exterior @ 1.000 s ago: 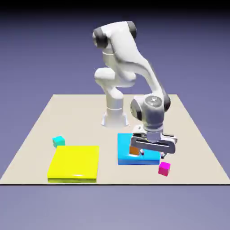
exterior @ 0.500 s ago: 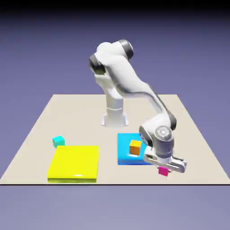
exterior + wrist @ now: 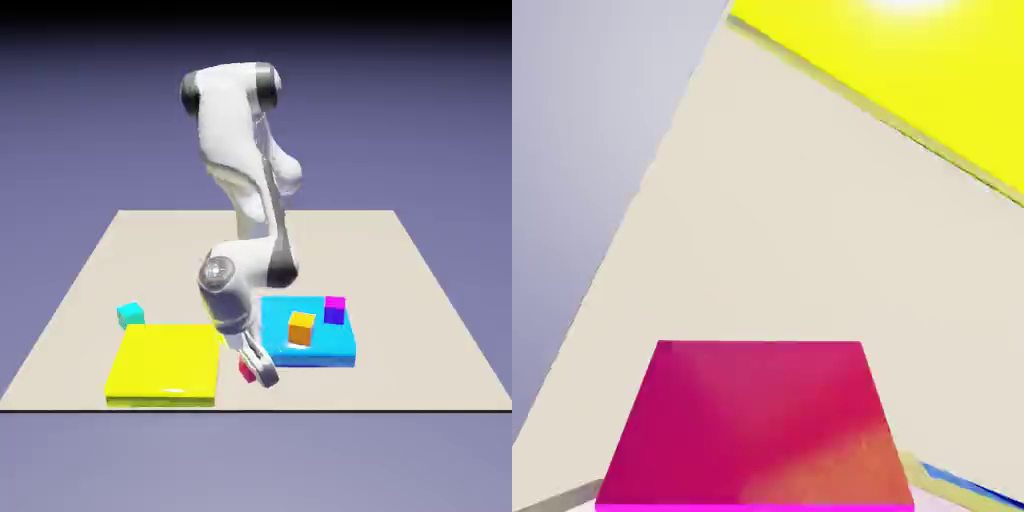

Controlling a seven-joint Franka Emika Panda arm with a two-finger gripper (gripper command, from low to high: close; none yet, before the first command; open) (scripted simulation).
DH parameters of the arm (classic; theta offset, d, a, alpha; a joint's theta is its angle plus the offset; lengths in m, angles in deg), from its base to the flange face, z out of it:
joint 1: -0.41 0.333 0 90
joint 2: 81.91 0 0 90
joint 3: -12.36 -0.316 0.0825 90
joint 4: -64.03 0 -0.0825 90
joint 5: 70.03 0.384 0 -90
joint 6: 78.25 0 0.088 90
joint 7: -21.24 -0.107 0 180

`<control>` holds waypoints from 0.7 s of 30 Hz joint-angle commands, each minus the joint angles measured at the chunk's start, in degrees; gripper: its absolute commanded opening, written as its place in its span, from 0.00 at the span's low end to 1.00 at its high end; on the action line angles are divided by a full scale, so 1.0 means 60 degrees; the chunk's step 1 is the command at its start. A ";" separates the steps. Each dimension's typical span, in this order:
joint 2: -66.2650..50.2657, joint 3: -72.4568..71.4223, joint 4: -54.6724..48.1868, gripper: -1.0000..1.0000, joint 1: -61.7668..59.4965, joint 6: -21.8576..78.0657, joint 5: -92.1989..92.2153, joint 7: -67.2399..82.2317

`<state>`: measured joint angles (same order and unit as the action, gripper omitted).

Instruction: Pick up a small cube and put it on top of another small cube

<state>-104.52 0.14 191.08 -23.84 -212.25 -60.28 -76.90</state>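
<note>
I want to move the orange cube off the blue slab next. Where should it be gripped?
By two opposite upright side faces, coming straight down from above: the orange cube sits flat on the blue slab, its top clear, and the two-tone cube stands apart.

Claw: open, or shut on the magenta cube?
Shut on the magenta cube: the hand view shows it large at the bottom edge, and the claw carries it between the slabs.

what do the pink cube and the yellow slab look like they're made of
Both are rendered, so this is a guess. The pink cube, held in the tool, looks like matte plastic: flat colour, soft shading, no grain. The yellow slab looks like glossier plastic: a bright highlight sits on its top.
</note>
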 commanded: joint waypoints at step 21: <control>0.1882 0.3263 0.3506 0.00 -0.4106 -0.2258 0.5854 0.2211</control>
<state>-93.23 19.70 212.11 -48.49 -225.83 -25.11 -63.59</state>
